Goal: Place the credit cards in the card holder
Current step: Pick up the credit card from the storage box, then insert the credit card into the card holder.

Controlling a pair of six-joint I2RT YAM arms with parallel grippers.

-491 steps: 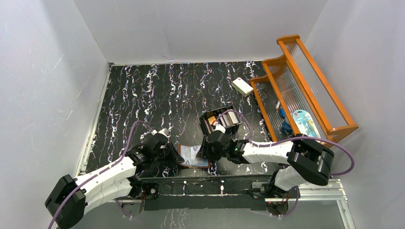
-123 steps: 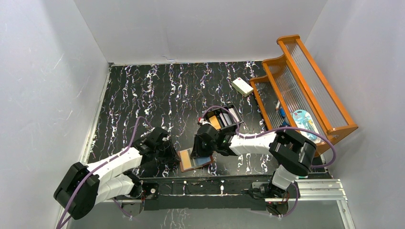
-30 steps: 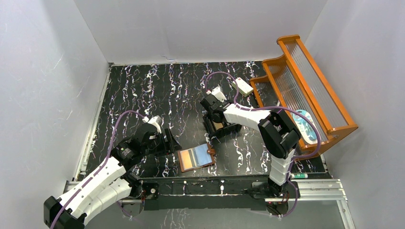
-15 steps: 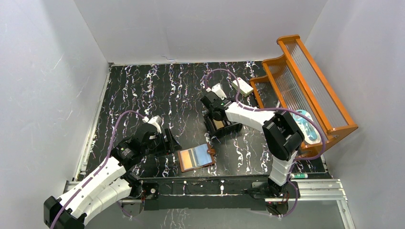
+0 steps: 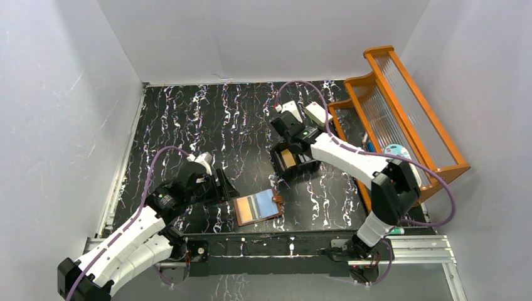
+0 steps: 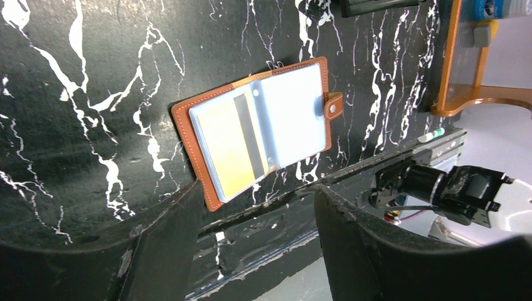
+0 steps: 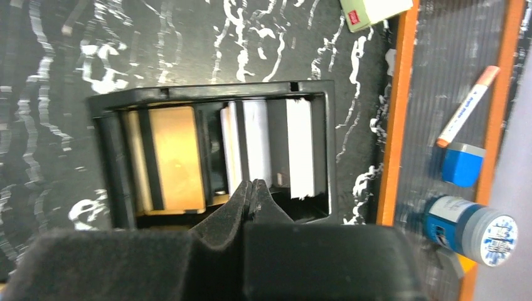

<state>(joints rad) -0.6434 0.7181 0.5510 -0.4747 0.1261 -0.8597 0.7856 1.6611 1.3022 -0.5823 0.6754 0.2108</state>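
Black stone-patterned tabletop (image 5: 188,125) with white veins fills the floor of a pale grey walled booth (image 5: 251,37), and an orange wooden rack (image 5: 356,80) stands along its right side. The card holder (image 6: 257,128) lies open and flat near the front edge, brown leather outside and pale blue pockets inside, with its snap tab (image 6: 332,106) sticking out to one side. One pocket shows a yellow-orange card (image 6: 223,153) with a grey stripe; no print on it can be read. The left pincer (image 6: 257,188) hangs just beside the card holder with its jaws spread wide and nothing between them. Further back, a black box (image 7: 103,157) with dividers holds the other credit cards (image 7: 257,144): an orange one lying in one compartment and white ones standing on edge in the next two. The right pincer (image 7: 253,190) is above that box with its jaws pressed together tip to tip, over the white cards; whether a card edge is pinched there cannot be told. A white block (image 7: 376,7) with a small red mark lies beyond the box, its mark too blurred to read. On the rack lie a white marker (image 7: 467,106) with dark lettering that cannot be made out, and a blue bottle (image 7: 470,229) with a patterned cap.
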